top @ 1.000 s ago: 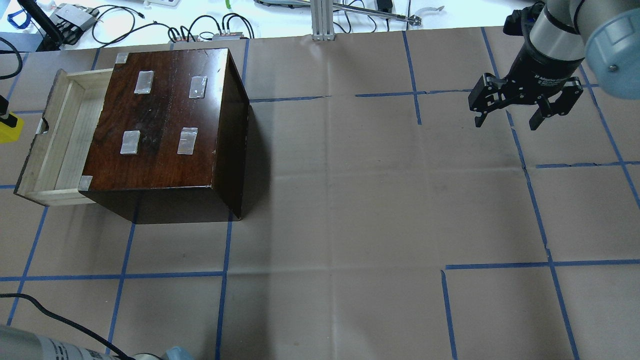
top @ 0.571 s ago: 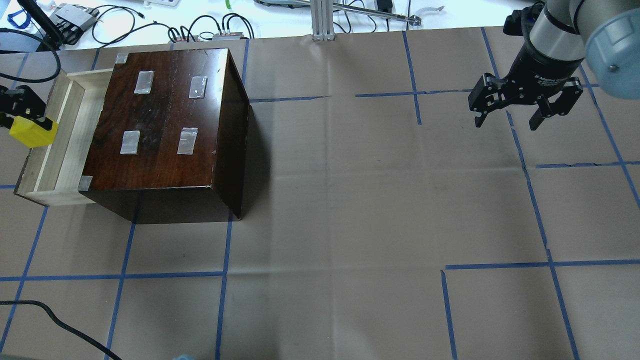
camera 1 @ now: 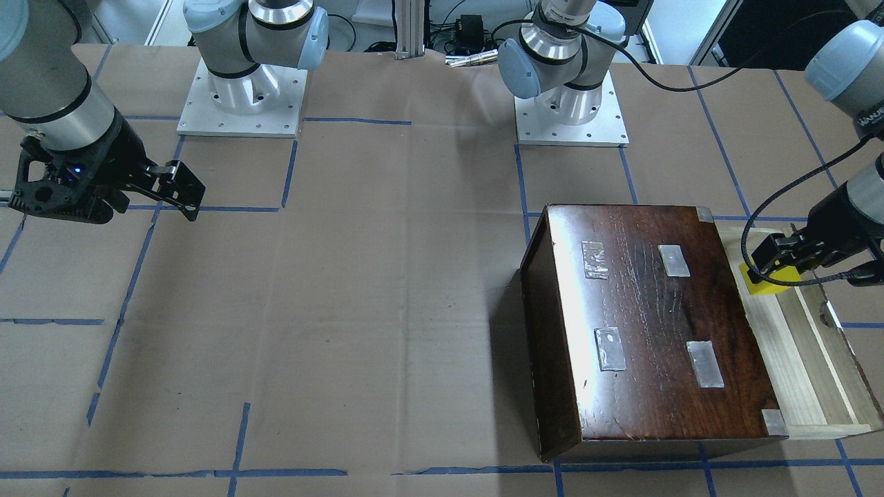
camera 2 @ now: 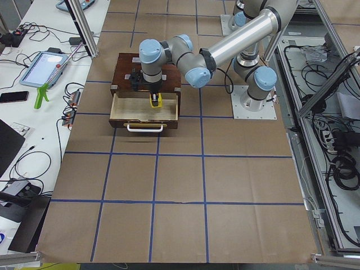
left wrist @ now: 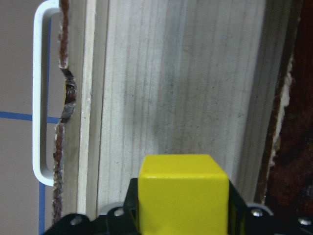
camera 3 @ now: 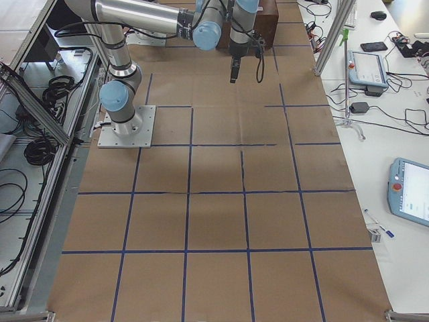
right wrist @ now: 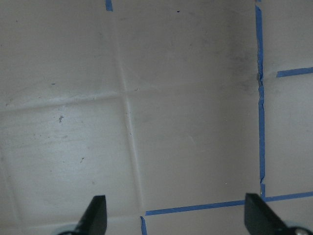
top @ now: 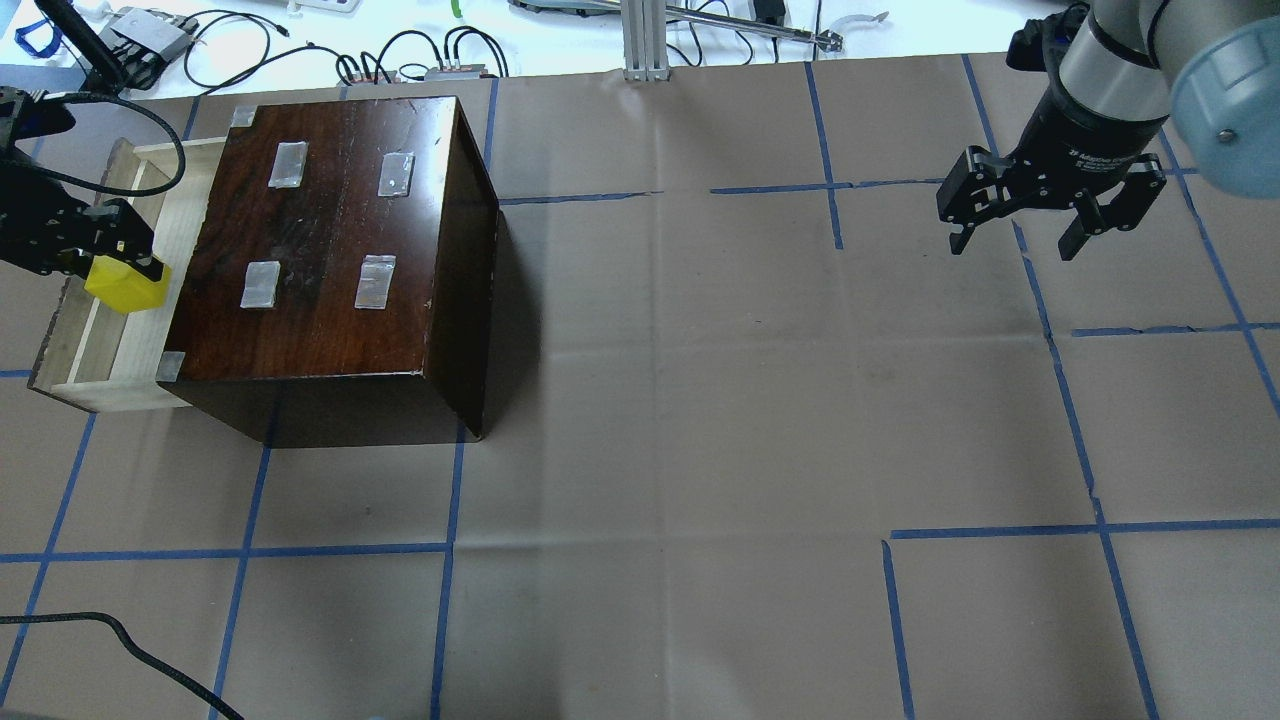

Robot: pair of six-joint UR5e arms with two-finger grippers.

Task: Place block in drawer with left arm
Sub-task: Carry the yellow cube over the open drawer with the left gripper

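Block: bright yellow cube (left wrist: 183, 193), clamped in the left end effector (camera 1: 777, 270) and hanging over the open drawer on the box side, not yet set down.
Handling: looks rigid, light and smooth-faced. I'd say two flat opposite faces are the place to hold it, and that's the hold it has. A gentle squeeze should do.
Drawer: bare pale wood floor (left wrist: 195, 88) right below, with the notch and white handle (left wrist: 37, 98) beyond.
Box: dark brown (top: 330, 230), just beside the block.
Right end effector: (top: 1014, 246) well away across the tabletop (top: 700, 400), jaws wide and empty.
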